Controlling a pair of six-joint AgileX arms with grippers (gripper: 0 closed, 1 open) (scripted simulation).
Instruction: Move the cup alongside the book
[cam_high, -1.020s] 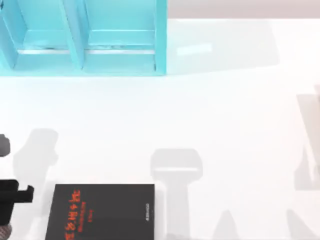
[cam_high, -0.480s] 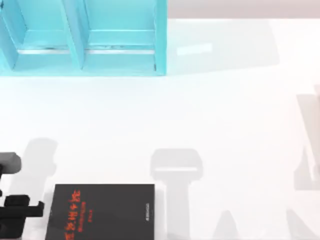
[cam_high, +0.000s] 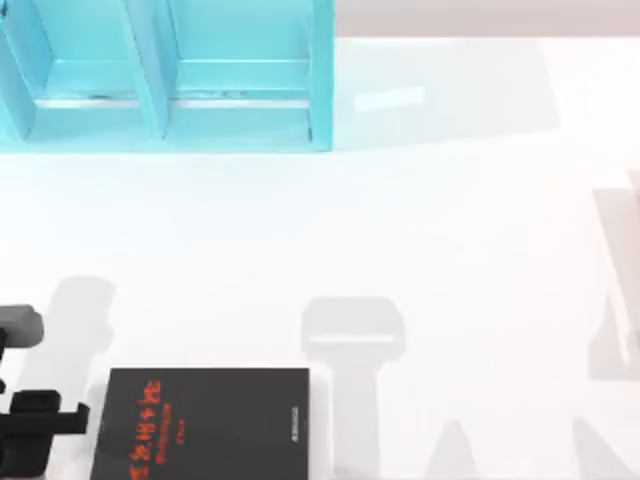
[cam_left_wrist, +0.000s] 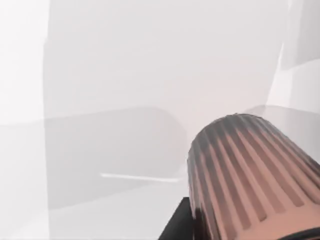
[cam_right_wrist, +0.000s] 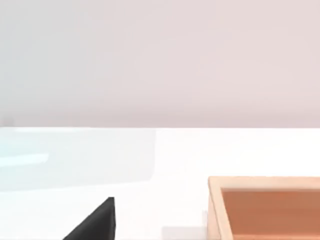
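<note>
The white surface (cam_high: 450, 230) takes up most of the top view, with a turquoise shelf unit (cam_high: 165, 75) standing along its far left. The book (cam_high: 200, 422), flat and black with red-orange lettering, lies at the near left of the surface. Just beside the book's left edge, at the left border of the top view, sits the dark body of the left arm (cam_high: 30, 420).

In the left wrist view, the cup (cam_left_wrist: 250, 175), ribbed and pinkish-brown, lies close before the camera with a dark corner under it. It looks carried by the left end effector, though I cannot tell how the fingers stand around it.

In the right wrist view, a wooden tray (cam_right_wrist: 265, 207) on the surface and a dark corner, the right gripper's own finger tip, show; the right arm seems parked off to the right.

The step in hand appears to be the carry, nearly done: the cup is already close to the book's left side. The next move calls for lowering it upright onto bare surface just beside the book, not on the cover, then opening and lifting away cleanly.
</note>
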